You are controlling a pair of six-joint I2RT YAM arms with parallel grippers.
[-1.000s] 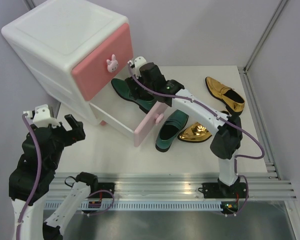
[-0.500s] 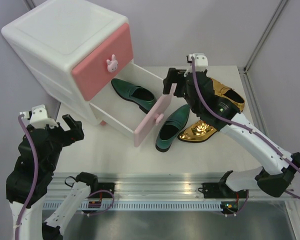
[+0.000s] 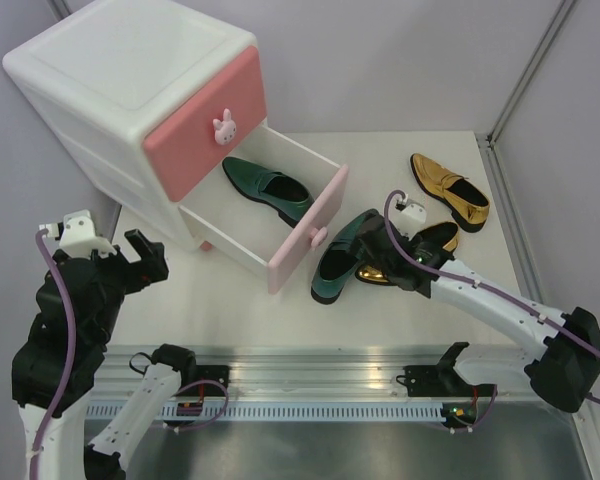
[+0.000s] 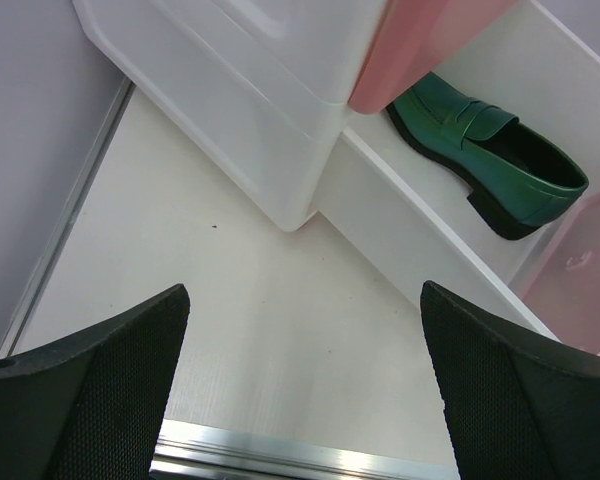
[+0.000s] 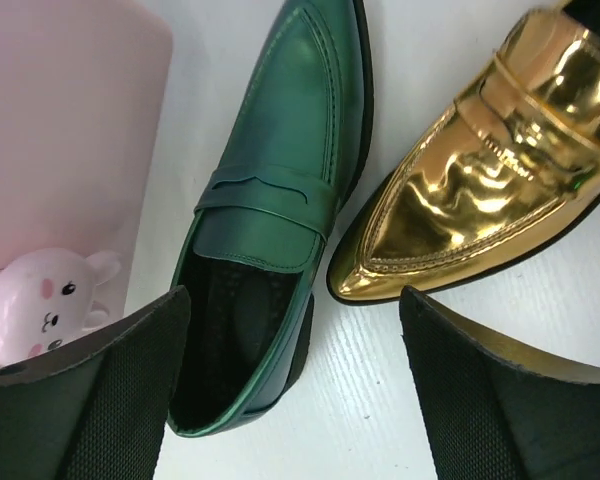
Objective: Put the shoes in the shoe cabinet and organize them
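Wide open and empty at the right end effector (image 5: 295, 395), low over a green shoe (image 5: 280, 200) and gold shoe (image 5: 470, 190) side by side on the worktop (image 3: 230, 300); in the cabinet's (image 3: 110, 70) pulled-out lower drawer (image 3: 298, 248), a second green shoe (image 3: 267, 187); farther right, a second gold shoe (image 3: 450, 188); wide too at the left end effector (image 4: 300, 400), well apart.

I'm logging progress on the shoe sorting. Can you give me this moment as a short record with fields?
cabinet: white plastic two-drawer chest with pink fronts; upper shut, lower drawer pulled open
in drawer: one glossy dark green loafer
outside: second green loafer, shiny gold loafer beside it, another gold loafer farther back
right gripper: open, empty, over the second green loafer
left gripper: open, empty, over the tabletop near the chest
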